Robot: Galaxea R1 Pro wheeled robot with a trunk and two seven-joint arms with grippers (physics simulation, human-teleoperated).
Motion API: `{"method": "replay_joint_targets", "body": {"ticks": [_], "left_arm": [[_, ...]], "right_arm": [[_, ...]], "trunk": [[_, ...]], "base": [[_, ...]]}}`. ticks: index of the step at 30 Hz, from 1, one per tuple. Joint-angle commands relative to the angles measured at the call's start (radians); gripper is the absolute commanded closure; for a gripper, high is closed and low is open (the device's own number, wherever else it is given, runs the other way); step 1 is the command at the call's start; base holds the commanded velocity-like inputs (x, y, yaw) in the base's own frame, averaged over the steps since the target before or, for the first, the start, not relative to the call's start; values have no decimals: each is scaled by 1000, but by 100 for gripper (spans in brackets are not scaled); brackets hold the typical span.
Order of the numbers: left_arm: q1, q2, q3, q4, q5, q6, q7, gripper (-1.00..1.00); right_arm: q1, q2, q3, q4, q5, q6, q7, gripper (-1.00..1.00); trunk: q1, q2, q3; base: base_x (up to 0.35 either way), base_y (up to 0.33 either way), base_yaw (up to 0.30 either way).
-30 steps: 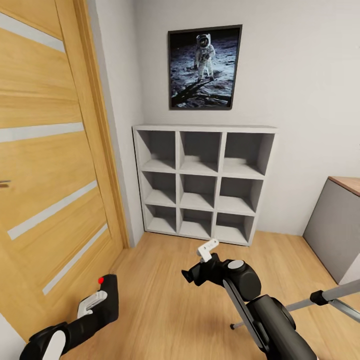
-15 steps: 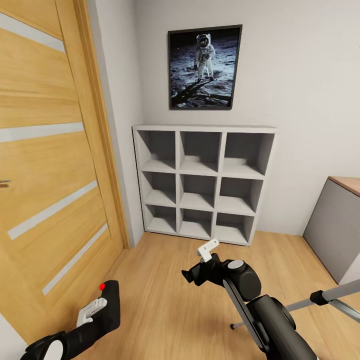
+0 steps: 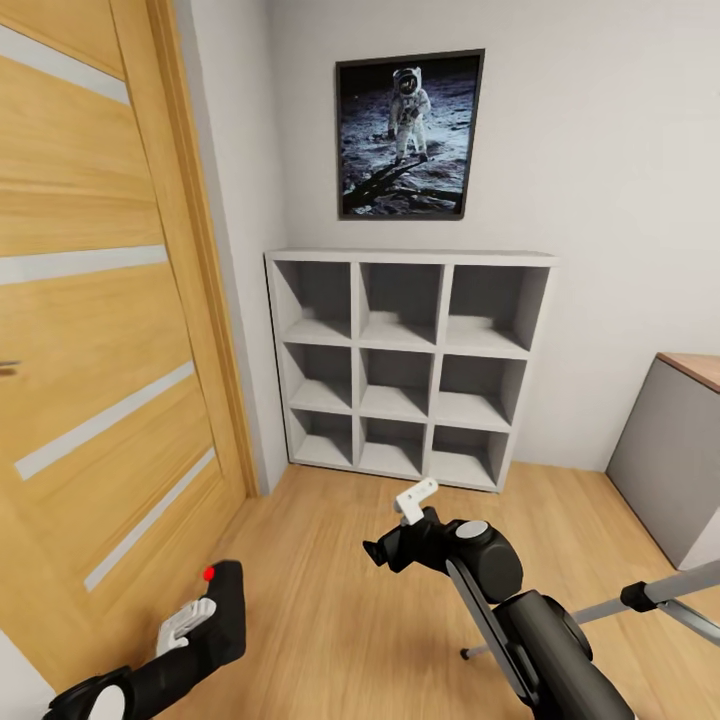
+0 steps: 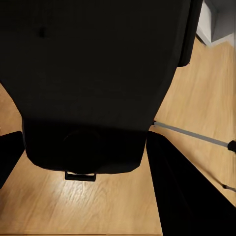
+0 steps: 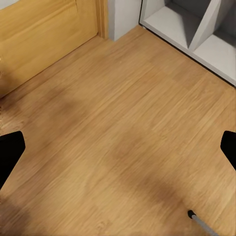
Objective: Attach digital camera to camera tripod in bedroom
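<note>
The wooden door (image 3: pixel 100 330), crossed by pale stripes, takes up the head view's left side, reaching from the top down to the light wood floor (image 3: pixel 320 590). Pale grey walls (image 3: pixel 600 150) meet in a corner just right of the door frame, and against the far wall stands a white cube shelf (image 3: pixel 405 365) with nine open compartments, three across and three down. Above it hangs a dark-framed poster (image 3: pixel 408 135) of an astronaut on the moon. At the right edge, a grey cabinet (image 3: pixel 670 460) with a wooden top juts into view.

The right arm's black links run up from the bottom right, ending in the right gripper (image 3: pixel 395 545), whose white wrist bracket points up toward the shelf. In the right wrist view its dark fingertips sit at opposite edges with bare floor between them, so the jaws are spread wide and hold nothing.

Silver legs of the camera tripod (image 3: pixel 660 595) (black joint, dark foot) cross the floor at lower right, partly behind the right arm.

The left gripper (image 3: pixel 195 620), low near the door, clasps the digital camera (image 3: pixel 220 610), its red button (image 3: pixel 208 574) on top. In the left wrist view the black body (image 4: pixel 93 83) blocks most of the scene.
</note>
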Motion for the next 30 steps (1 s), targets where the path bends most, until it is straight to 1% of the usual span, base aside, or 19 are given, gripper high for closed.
{"method": "replay_joint_targets", "body": {"ticks": [1, 7, 15, 16, 21, 30], "left_arm": [[3, -4, 2, 0, -6, 7, -12, 100], [15, -13, 1, 0, -12, 9, -32, 100], [19, -17, -12, 3, -16, 11, -58, 100], [19, -17, -13, 3, -16, 11, -135, 100], [20, -18, -16, 5, -16, 11, -134, 100], [21, -19, -17, 7, -17, 10, -134, 100]], "right_arm": [[1, 1, 1, 1, 3, 3, 3, -100], [7, 4, 0, 6, -1, 1, 1, -100], [8, 5, 0, 7, -2, 0, 0, -100], [9, 5, 0, 8, -2, 0, 0, -100], [9, 5, -1, 8, -2, 0, 0, -100], [10, 5, -1, 8, -2, 0, -2, -100]], "trunk": [[0, -1, -1], [0, -1, -1], [0, -1, -1], [0, -1, -1], [0, -1, -1], [0, -1, -1]], "base": [[118, 0, 0], [210, 0, 0], [308, 0, -5], [327, 0, -40], [332, 0, -136], [300, 0, -239]]}}
